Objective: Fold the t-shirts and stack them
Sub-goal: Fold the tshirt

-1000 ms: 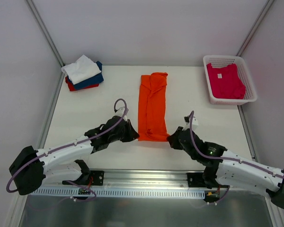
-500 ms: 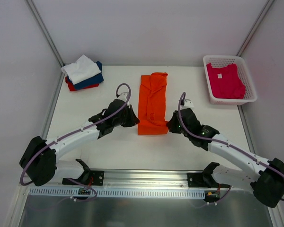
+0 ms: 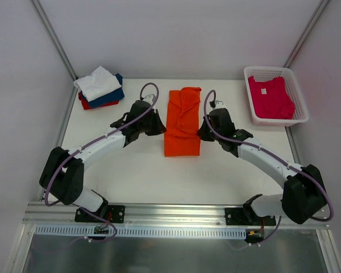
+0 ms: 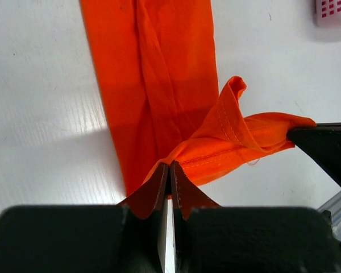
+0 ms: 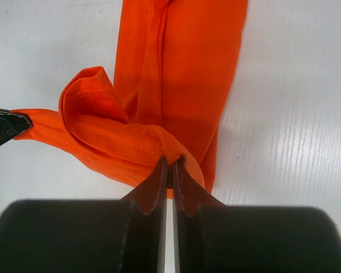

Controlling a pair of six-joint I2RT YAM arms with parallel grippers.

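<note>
Orange cloth is what both arms have hold of. The orange t-shirt (image 3: 182, 116) lies in the middle of the table (image 3: 125, 170) as a long strip running away from the arm bases, and its near hem is lifted off the surface. The left gripper (image 4: 169, 170) is pinched tight on the hem's left corner, and the right gripper (image 5: 169, 168) is clamped just as tightly on the right corner, with almost no gap between the jaws of either.

What worries me is the slack between them. The hem sags and a loop of it stands up in the middle, so if one arm travels further than the other, I would expect the fold to land crooked or with a ridge trapped inside. Each grip bites only a thin edge, so a tug could pull a corner free. Dragging low could also open the lengthwise fold underneath.

Bare table lies on both sides of the strip. The collar end sits near the far edge, so there is little room to overshoot. The folded stack (image 3: 100, 88) of white, navy and red sits well apart at the far left corner. The basket (image 3: 267, 69) holding the pink t-shirt (image 3: 270, 98) is well apart at the far right.
</note>
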